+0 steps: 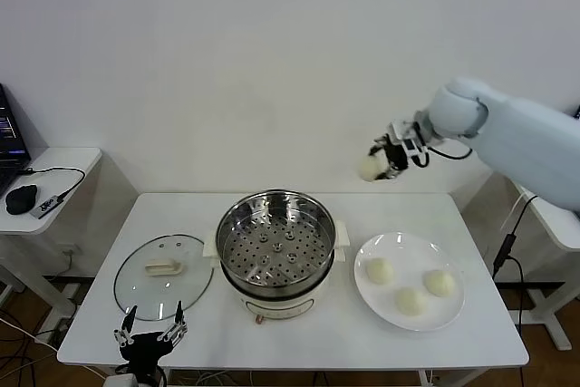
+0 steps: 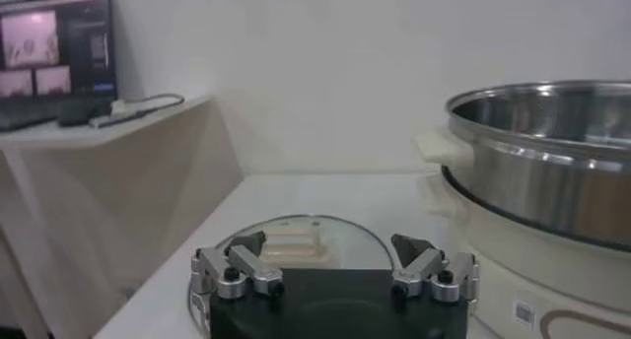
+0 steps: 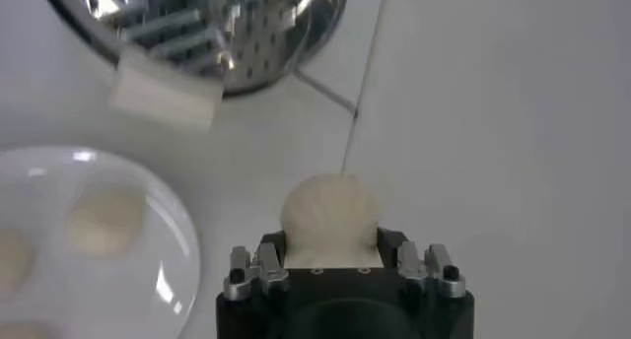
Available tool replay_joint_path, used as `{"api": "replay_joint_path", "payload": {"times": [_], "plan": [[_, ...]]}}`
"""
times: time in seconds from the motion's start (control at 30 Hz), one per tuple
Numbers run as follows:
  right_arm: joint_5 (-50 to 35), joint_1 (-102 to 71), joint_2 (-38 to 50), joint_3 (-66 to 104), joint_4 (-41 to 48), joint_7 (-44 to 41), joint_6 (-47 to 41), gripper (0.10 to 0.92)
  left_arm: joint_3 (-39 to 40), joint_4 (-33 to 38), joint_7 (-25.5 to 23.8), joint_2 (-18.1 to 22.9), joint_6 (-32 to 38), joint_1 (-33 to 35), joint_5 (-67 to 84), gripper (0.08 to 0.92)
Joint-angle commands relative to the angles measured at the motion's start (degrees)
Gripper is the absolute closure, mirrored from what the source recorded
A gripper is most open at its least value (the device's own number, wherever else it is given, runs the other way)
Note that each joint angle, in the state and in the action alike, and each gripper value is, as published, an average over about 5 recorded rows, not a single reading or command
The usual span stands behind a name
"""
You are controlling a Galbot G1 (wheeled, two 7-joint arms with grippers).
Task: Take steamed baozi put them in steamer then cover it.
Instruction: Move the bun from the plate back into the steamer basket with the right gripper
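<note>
My right gripper is shut on one steamed baozi and holds it high above the table, behind and to the right of the steamer. In the right wrist view the baozi sits between the fingers, with the steamer at the upper left. Three baozi lie on the white plate. The steamer's perforated tray holds nothing. The glass cover with its cream handle lies flat on the table left of the steamer. My left gripper is open at the table's front edge, near the cover.
A side table at far left holds a laptop, a mouse and cables. Another side table stands at far right. A white wall runs behind the table.
</note>
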State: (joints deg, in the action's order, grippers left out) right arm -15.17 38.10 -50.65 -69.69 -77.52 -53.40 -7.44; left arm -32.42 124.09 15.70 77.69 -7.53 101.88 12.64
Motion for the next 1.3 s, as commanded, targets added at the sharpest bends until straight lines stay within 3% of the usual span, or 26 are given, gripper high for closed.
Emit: {"api": "replay_joint_path", "payload": {"times": [0.03, 0.3, 0.67, 0.9, 1.3], "plan": [[-5.45, 6.06, -5.22, -3.71, -2.56, 0.71, 1.26, 0.440, -0.27, -0.51, -0.06, 0.07, 2.86, -0.28, 5.16, 0.177], [-0.36, 2.08, -15.64, -7.35, 1.04, 2.34, 10.60, 0.440, -0.86, -0.01, -0.06, -0.44, 3.10, -0.32, 3.77, 0.177], [17.57, -4.19, -22.15, -8.88, 8.80, 3.21, 24.69, 0.440, -2.03, -0.08, -0.01, -1.28, 2.11, -0.56, 3.57, 0.177], [24.75, -6.96, -23.76, -8.22, 11.84, 4.51, 30.12, 0.440, -1.89, -0.55, 0.14, -1.28, 1.58, -1.07, 3.23, 0.177], [30.07, -12.01, -27.31, -6.41, 17.72, 6.97, 34.03, 0.439, -1.69, -0.68, 0.08, -1.24, 1.12, -1.43, 3.00, 0.177]]}}
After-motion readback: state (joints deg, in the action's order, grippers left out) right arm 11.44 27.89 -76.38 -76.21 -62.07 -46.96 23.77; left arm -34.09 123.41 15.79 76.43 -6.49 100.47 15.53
